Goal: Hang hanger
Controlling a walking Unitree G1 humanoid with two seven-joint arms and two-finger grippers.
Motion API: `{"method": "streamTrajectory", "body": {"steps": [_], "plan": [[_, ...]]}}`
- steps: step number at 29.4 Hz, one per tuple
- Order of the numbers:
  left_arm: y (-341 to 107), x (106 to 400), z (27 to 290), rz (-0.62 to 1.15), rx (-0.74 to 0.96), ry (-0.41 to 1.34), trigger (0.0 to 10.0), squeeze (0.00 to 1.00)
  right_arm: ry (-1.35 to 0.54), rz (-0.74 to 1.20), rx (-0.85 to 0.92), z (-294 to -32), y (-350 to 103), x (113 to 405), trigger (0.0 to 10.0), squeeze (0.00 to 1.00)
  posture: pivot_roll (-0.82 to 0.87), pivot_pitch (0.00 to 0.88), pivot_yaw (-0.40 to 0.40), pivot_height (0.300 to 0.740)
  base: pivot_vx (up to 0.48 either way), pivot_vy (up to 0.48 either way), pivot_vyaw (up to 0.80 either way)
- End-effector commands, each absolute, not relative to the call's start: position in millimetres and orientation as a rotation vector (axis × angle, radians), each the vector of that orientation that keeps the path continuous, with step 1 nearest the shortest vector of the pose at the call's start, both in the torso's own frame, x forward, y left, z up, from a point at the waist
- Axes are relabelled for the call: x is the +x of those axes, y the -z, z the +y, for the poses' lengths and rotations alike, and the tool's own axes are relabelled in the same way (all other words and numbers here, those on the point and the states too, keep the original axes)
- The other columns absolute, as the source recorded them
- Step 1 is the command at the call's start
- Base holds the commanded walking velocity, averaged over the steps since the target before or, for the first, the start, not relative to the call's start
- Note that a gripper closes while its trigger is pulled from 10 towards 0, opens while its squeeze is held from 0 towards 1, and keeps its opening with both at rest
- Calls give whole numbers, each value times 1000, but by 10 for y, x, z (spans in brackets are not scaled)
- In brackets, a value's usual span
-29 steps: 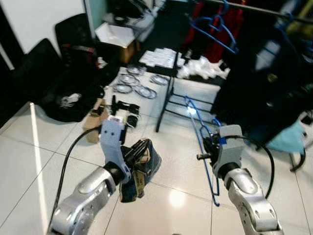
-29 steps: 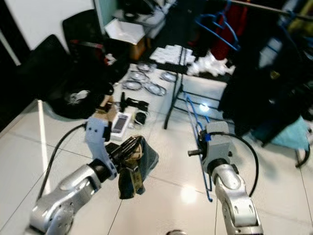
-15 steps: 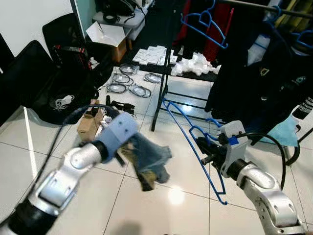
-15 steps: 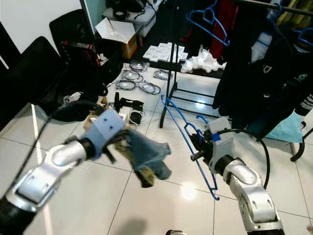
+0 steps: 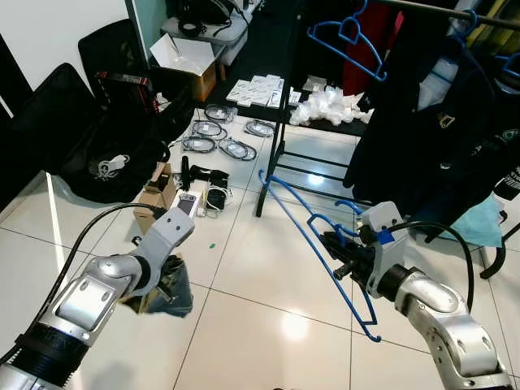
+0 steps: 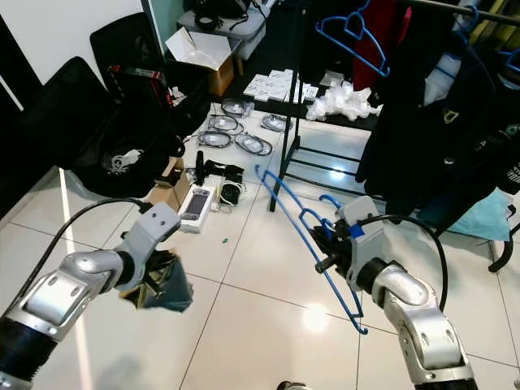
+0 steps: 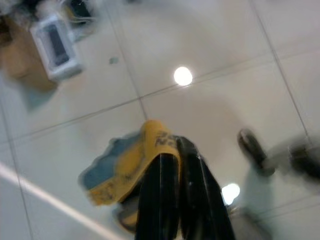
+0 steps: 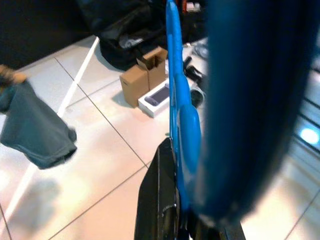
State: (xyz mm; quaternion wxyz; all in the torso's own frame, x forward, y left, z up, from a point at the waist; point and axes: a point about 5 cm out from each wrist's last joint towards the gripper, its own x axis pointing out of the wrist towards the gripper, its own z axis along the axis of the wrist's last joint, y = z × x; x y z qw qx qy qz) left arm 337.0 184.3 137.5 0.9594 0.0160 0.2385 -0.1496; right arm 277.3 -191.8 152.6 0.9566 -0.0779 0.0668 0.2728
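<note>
My right gripper (image 5: 341,260) is shut on a blue plastic hanger (image 5: 305,231), which slants over the tiled floor from upper left down to lower right. In the right wrist view the hanger (image 8: 176,95) runs along a black finger (image 8: 157,200). My left gripper (image 5: 161,280) hangs low at the left, shut on a crumpled denim garment (image 5: 171,294) with tan lining. In the left wrist view its fingers (image 7: 161,200) pinch that blue-and-tan cloth (image 7: 125,160). At the top right a clothes rail (image 5: 422,6) carries another blue hanger (image 5: 345,36) and dark clothes (image 5: 422,138).
A black rack frame (image 5: 276,154) stands in the middle with white packets (image 5: 329,106) behind it. Coiled cables (image 5: 215,134), a cardboard box (image 5: 150,207) and a white device (image 5: 188,203) lie on the floor. Black bags (image 5: 89,138) sit at the left.
My left arm has swung the denim garment from the middle down to the lower left. The right gripper keeps the hanger, now slanted further out to the left. The camera has shifted.
</note>
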Motion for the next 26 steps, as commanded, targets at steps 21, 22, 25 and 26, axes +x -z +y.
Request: {"method": "streamTrajectory", "body": {"steps": [21, 22, 25, 26], "plan": [[-2067, 3811, 1449, 306, -746, -141, 10000, 0, -931, 223, -97, -1866, -1731, 2340, 10000, 0, -57, 146, 43, 740, 0, 0, 0], [-2067, 3811, 1449, 306, -746, -141, 10000, 0, -931, 223, -97, -1866, -1731, 2340, 10000, 0, -57, 146, 43, 740, 0, 0, 0], [-2136, 3811, 1362, 304, -778, -128, 10000, 0, -948, 228, -101, -1844, -1747, 2330, 10000, 0, -55, 146, 42, 740, 0, 0, 0], [-2136, 3811, 1362, 304, -778, -128, 10000, 0, -948, 228, -101, -1844, -1747, 2330, 10000, 0, -55, 146, 42, 740, 0, 0, 0]]}}
